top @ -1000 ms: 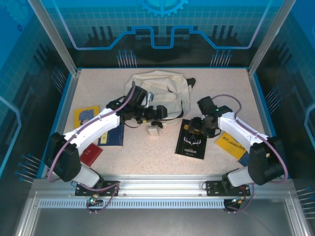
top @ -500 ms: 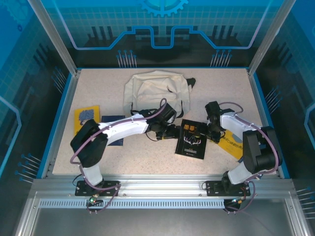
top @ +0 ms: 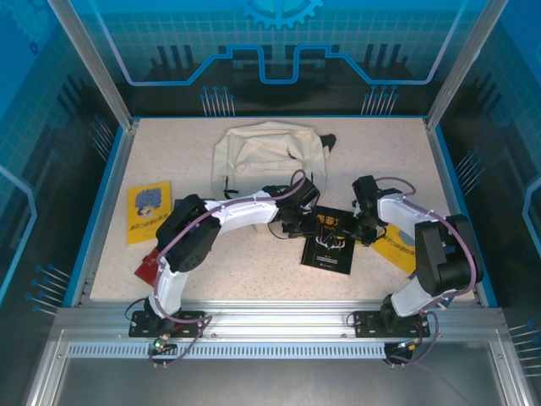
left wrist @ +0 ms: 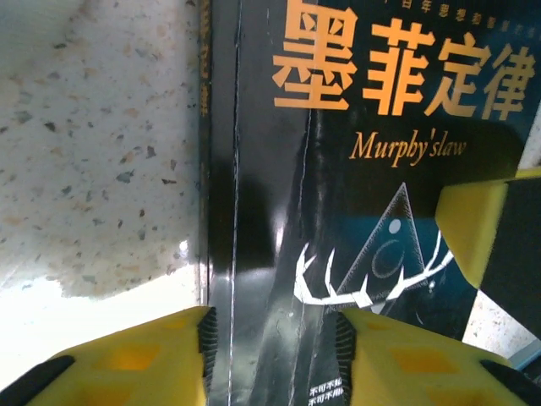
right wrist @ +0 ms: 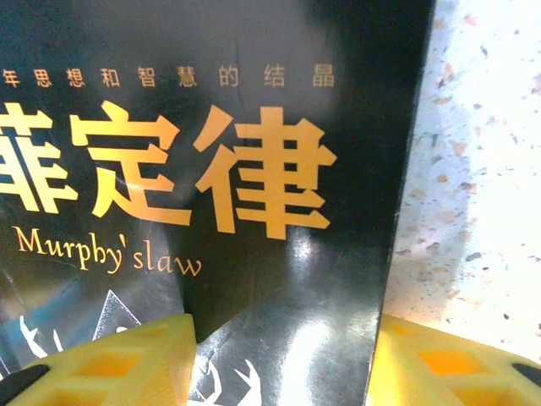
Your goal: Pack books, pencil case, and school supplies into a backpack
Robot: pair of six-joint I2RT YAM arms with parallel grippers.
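The cream-white backpack (top: 262, 152) lies at the back middle of the table. In front of it a black book (top: 328, 241) with orange lettering lies flat. My left gripper (top: 297, 225) is low over the black book's (left wrist: 355, 169) left edge. It (left wrist: 275, 359) is open, one finger over the table and one over the cover. My right gripper (top: 363, 227) is at the book's (right wrist: 211, 169) right edge. It (right wrist: 283, 364) is open and straddles that edge. Yellow books lie at the left (top: 149, 211) and right (top: 397, 249). No pencil case can be made out.
A red flat thing (top: 150, 266) lies beside the left arm's base link near the front left. Blue walls (top: 108, 194) edge the table on three sides. The right gripper's yellow finger (left wrist: 482, 228) shows in the left wrist view, close over the book.
My left arm has swung from the backpack's front down to the black book's left edge, jaws narrowing. My right gripper shifted slightly at the book's right edge and narrowed too.
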